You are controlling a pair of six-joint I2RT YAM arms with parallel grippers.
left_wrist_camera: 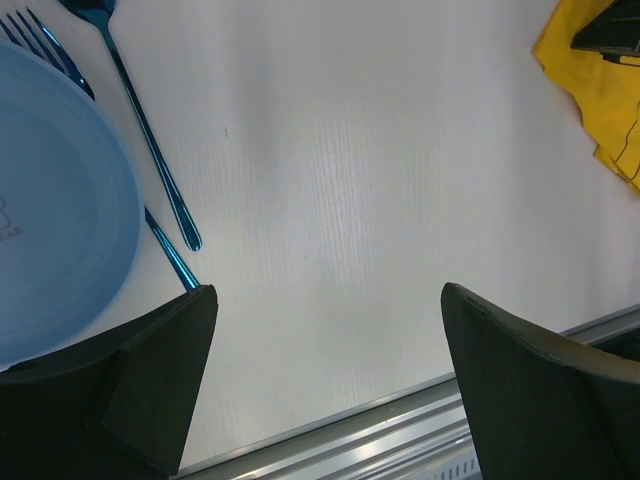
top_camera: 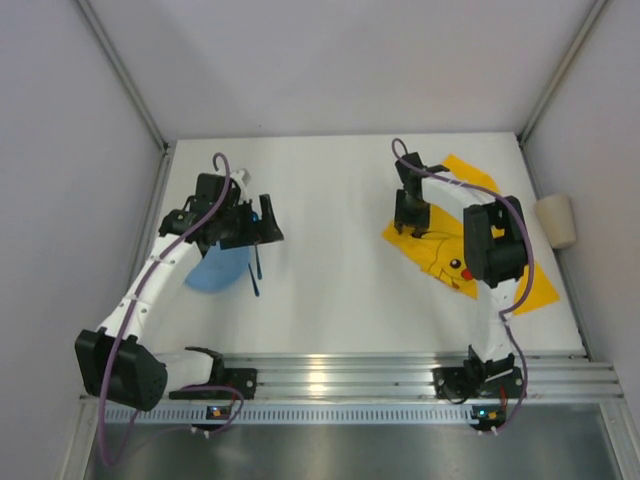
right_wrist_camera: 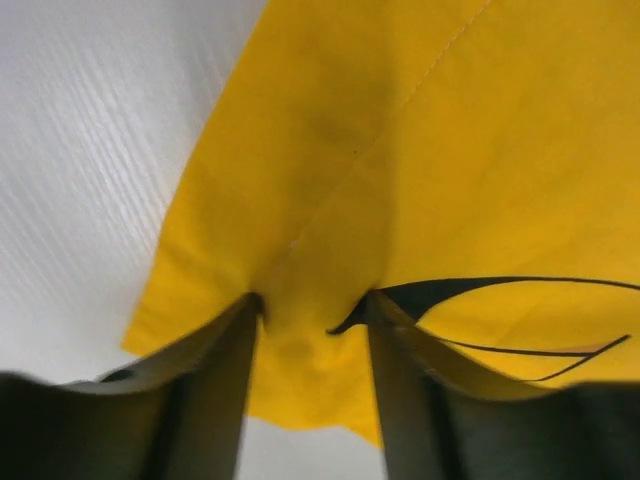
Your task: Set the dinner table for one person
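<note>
The white dinner table (top_camera: pixel 330 290) holds a yellow Pikachu-print cloth mat (top_camera: pixel 470 250) at the right. My right gripper (top_camera: pixel 410 228) is down on the mat's left corner. In the right wrist view the gripper (right_wrist_camera: pixel 312 305) has its jaws close together with a fold of the mat (right_wrist_camera: pixel 400 150) bunched between them. A blue plate (top_camera: pixel 212 272) lies at the left, with a blue fork (left_wrist_camera: pixel 40 35) partly under its rim and a blue spoon (left_wrist_camera: pixel 150 150) beside it. My left gripper (top_camera: pixel 266 222) hovers open and empty just right of them, also shown in the left wrist view (left_wrist_camera: pixel 327 290).
A beige cup (top_camera: pixel 556 222) lies against the right wall past the table's edge. Aluminium rails (top_camera: pixel 400 375) run along the near edge. Grey walls enclose the table on three sides. Bare white tabletop (left_wrist_camera: pixel 350 150) lies between plate and mat.
</note>
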